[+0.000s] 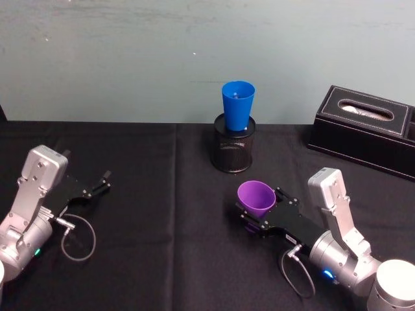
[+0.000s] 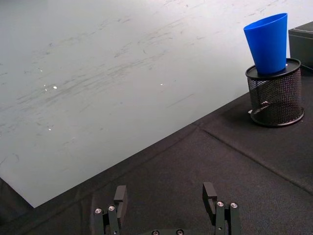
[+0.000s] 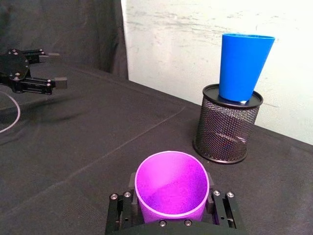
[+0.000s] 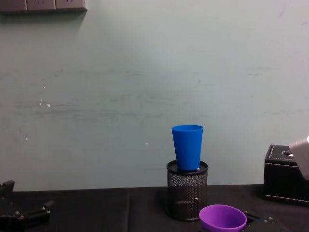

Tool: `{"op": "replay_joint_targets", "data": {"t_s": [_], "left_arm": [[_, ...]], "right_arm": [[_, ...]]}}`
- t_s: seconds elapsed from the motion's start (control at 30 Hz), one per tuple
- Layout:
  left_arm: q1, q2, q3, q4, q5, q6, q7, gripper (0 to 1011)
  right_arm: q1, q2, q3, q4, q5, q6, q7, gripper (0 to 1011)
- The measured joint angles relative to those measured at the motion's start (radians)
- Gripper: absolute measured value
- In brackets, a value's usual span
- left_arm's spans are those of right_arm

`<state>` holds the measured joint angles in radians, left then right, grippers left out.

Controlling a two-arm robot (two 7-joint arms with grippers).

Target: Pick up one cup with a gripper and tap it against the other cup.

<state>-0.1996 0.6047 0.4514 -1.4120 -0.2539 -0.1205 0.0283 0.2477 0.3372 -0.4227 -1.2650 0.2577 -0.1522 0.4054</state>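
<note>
Clamping the purple cup (image 1: 256, 196) near the mesh pen holder (image 1: 234, 152), the right pincer (image 1: 253, 217) looks mid-pickup and must next lift it to tap the blue cup (image 1: 238, 103) seated on that holder, while the left pincer (image 2: 164, 196) idles, fingers apart.

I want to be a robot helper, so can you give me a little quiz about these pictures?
1. True or false: the left tool is open and holds nothing.
2. What holds the purple cup? A: a hand. B: the right tool. C: nothing.
3. Fill in: the blue cup stands upright on the black mesh ____.
Key: 1 true; 2 B; 3 pen holder.
</note>
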Motion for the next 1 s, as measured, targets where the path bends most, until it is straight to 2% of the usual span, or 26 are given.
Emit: {"op": "replay_joint_targets", "data": {"t_s": [0.3,0.7,1.0], "left_arm": [[0.000,0.000,0.000,0.000,0.000,0.000,0.000,1011],[0.000,0.000,0.000,0.000,0.000,0.000,0.000,1011],[0.000,0.000,0.000,0.000,0.000,0.000,0.000,1011]], "right_arm": [[0.000,0.000,0.001,0.000,0.000,0.000,0.000,735],[-0.018,-0.006,0.045,-0.033,0.015,0.012,0.025,735],[-0.044,-0.005,0.083,-0.089,0.051,0.027,0.028,736]]}}
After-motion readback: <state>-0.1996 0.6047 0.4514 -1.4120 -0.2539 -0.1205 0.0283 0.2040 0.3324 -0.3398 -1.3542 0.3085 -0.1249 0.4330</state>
